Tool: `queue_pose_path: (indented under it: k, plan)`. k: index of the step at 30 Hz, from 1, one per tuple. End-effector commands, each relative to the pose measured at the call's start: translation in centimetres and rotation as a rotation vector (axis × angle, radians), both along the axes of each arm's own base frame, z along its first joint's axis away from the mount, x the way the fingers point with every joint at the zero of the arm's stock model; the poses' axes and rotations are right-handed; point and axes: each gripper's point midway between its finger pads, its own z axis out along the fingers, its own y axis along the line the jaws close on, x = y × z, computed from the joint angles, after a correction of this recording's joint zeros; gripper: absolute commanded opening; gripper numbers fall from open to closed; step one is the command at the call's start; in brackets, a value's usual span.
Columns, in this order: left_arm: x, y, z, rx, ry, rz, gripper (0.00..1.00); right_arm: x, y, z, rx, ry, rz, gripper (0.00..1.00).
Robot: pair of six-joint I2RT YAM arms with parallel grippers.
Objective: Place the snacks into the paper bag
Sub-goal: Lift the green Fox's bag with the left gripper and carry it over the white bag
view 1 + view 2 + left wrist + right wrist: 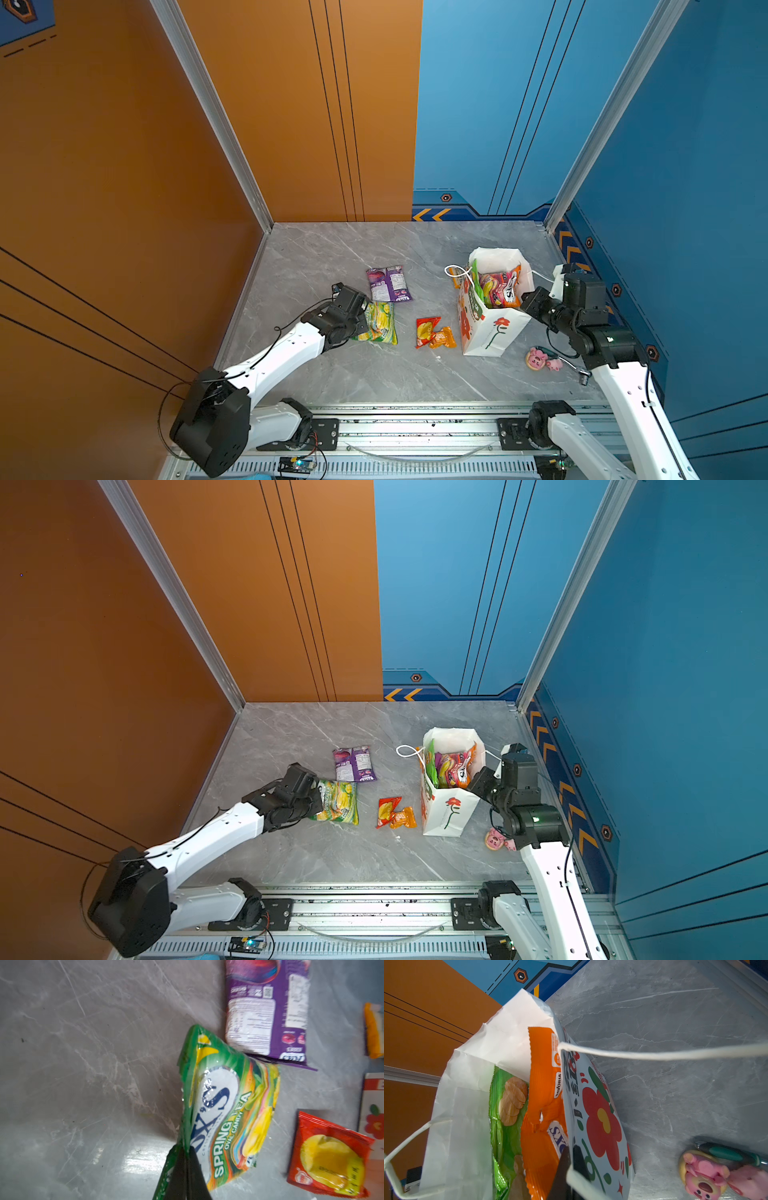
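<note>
**Left gripper** (185,1160): jaws pressed together on the side seam of a green FOX'S Spring Tea candy bag (228,1115). The bag tilts up from the grey marble tabletop (332,257), left of centre in both top views. Just beyond it a purple grape packet (388,284) lies flat with its printed back face up. Toward the middle of the table, a red packet (426,331) and a small orange packet (444,337) lie touching each other.

**Right gripper** (571,1164): jaws clamped across the rim of the white paper bag (602,1122), one inside and one against the flower-printed outer wall, beside a cord handle (654,1055). The bag stands upright and open on the right of the table. Inside it stand an orange FOX'S bag (544,1095) and a green chip bag (506,1126). Near the bag's base, close to the right arm, lie pink pig toys (540,358) and a green-handled tool (724,1152).
</note>
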Motion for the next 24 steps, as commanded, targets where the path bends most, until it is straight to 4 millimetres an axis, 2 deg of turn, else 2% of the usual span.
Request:
queue_pose_path:
  k: [1, 9, 18, 24]
  plan:
    - [0.1, 0.4, 2.0, -0.009, -0.084, 0.045, 0.00, 0.3, 0.2, 0.4, -0.003, -0.022, 0.009, 0.00]
    - [-0.4, -1.0, 5.2, -0.064, -0.176, 0.018, 0.00, 0.8, 0.4, 1.3, -0.003, -0.039, 0.015, 0.00]
    - [-0.6, -2.0, 7.9, -0.071, -0.281, -0.041, 0.00, 0.9, 0.5, 1.3, -0.023, -0.035, 0.023, 0.00]
    - [-0.7, -2.6, 11.0, -0.107, -0.358, -0.068, 0.00, 1.4, 1.7, 2.0, -0.014, -0.050, 0.078, 0.00]
